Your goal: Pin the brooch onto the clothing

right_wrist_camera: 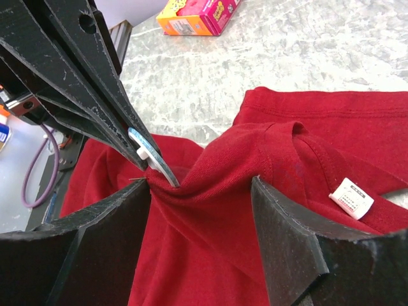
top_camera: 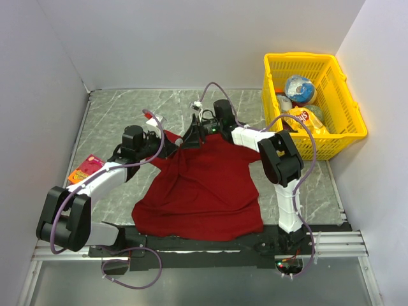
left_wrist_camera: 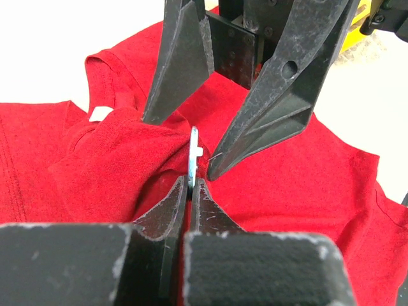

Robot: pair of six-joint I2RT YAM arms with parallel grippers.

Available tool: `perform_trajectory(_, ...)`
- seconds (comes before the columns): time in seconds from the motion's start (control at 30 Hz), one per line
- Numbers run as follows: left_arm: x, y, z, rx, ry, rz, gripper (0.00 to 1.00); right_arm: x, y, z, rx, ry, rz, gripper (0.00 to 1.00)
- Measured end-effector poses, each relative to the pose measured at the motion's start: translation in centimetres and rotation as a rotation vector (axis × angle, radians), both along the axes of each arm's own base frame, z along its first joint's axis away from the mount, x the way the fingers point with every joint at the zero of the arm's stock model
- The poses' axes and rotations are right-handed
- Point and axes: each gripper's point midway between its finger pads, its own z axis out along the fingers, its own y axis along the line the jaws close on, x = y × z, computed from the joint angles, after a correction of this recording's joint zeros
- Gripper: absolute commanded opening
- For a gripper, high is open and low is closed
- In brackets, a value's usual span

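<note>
- Both arms reach in over the collar end of the clothing (top_camera: 204,191), the dark-red T-shirt spread on the grey marbled table (top_camera: 127,115) just ahead of the bases.
- The left gripper (left_wrist_camera: 190,185) is clamped tight on the brooch (left_wrist_camera: 194,153), with its two fingers pressed together on the lower edge of the little whitish disc.
- The disc stands on edge in that grip (from the left wrist it is just a thin pale sliver with a small stub on one side).
- The brooch's free edge sits right against a bunched ridge of shirt. Whether anything has gone through the cloth, I cannot tell.
- The right gripper (right_wrist_camera: 201,185) comes in from the opposite side, its jaws spread wide. A raised fold of the shirt's neck area sits between them, and the cloth touches the inner face of the finger nearest the brooch.
- The two grippers are nose to nose, and the left one's tips reach down just beside that same right finger.
- The small white label (right_wrist_camera: 351,198) shows inside the neckline, off to the side of the right gripper's other finger.
- An orange-and-pink packet (top_camera: 86,169) lies flat on the table by the left arm, clear of the shirt.
- A yellow basket (top_camera: 306,58) with a few items inside stands at the far right corner, well apart from the action.
</note>
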Motion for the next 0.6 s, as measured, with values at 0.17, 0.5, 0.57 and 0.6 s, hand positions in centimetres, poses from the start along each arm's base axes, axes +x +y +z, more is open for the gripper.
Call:
perform_trajectory(0.17, -0.06, -0.10, 0.01, 0.001, -0.001, -0.004, 0.01, 0.05, -0.13, 0.15, -0.001, 0.000, -0.002, 0.71)
perform_trajectory(0.5, -0.14, -0.52, 0.30, 0.003, -0.010, -0.016, 0.01, -0.03, -0.15, 0.72, 0.010, 0.003, 0.014, 0.68)
perform_trajectory(0.57, -0.14, -0.59, 0.39, 0.005, -0.012, -0.018, 0.01, -0.09, -0.14, 0.83, 0.012, 0.003, 0.019, 0.68)
perform_trajectory(0.6, -0.14, -0.63, 0.38, 0.006, -0.011, -0.018, 0.01, -0.10, -0.13, 0.91, 0.013, 0.003, 0.022, 0.68)
